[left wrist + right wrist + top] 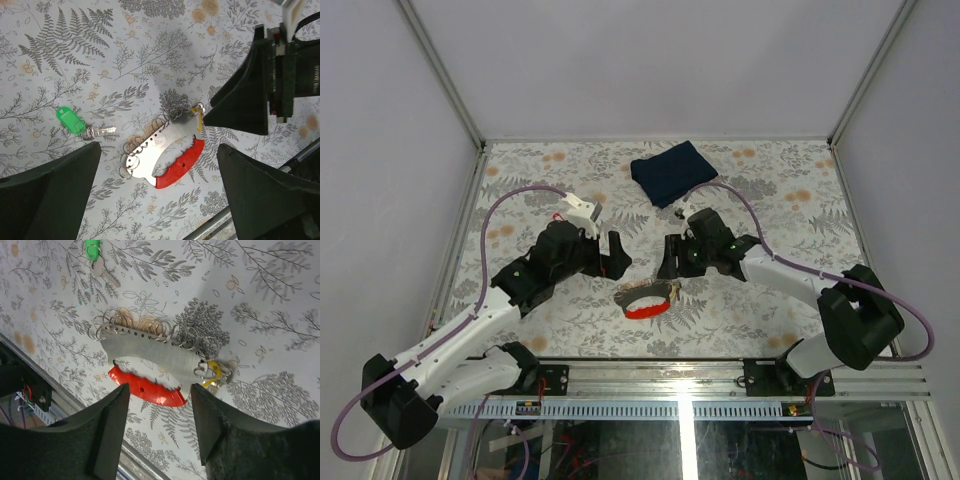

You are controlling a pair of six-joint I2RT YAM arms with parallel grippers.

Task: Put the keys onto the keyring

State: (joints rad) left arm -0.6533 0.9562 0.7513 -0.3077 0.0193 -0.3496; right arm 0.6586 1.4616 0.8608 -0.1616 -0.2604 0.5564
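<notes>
The keyring [159, 146] is a flat silvery crescent with a row of small wire rings and a red plastic grip [181, 165]. It lies on the patterned table and also shows in the top view [646, 300] and the right wrist view [150, 351]. The yellow-headed key [199, 119] sits at one end of it, among the small rings [212, 371]. The green-headed key [70, 120] lies apart on the table, beyond the keyring's other end [93, 250]. It is hidden in the top view. My left gripper [157, 200] and right gripper [160, 425] hover open over the keyring, both empty.
A folded dark blue cloth [669, 172] lies at the back of the table. The metal rail [720, 375] runs along the near edge. White walls enclose the table.
</notes>
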